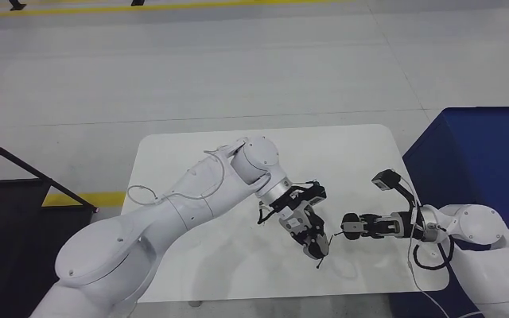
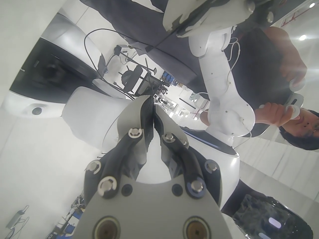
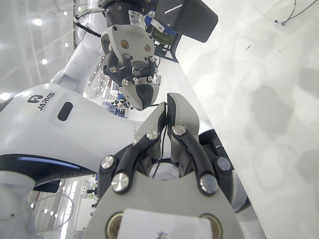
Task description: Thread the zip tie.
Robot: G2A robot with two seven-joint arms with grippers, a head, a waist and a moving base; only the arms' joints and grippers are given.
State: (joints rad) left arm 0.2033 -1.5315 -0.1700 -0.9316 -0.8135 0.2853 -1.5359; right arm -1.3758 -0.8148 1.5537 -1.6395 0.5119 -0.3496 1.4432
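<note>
surface: white table (image 1: 350, 159) | lying on it: thin dark strands (image 3: 289, 19)

Light: bright, even — from ceiling lamps (image 3: 37, 22) overhead.
Glare: one lamp (image 2: 302, 37) flares with streaks in the left wrist view; worktop (image 1: 350, 159) washed pale.
Distortion: both wrist views bend strongly at their edges.

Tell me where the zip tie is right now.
The zip tie is held above the table, gripped by both the left end effector and the right end effector, over its near right part in the top view.
</note>
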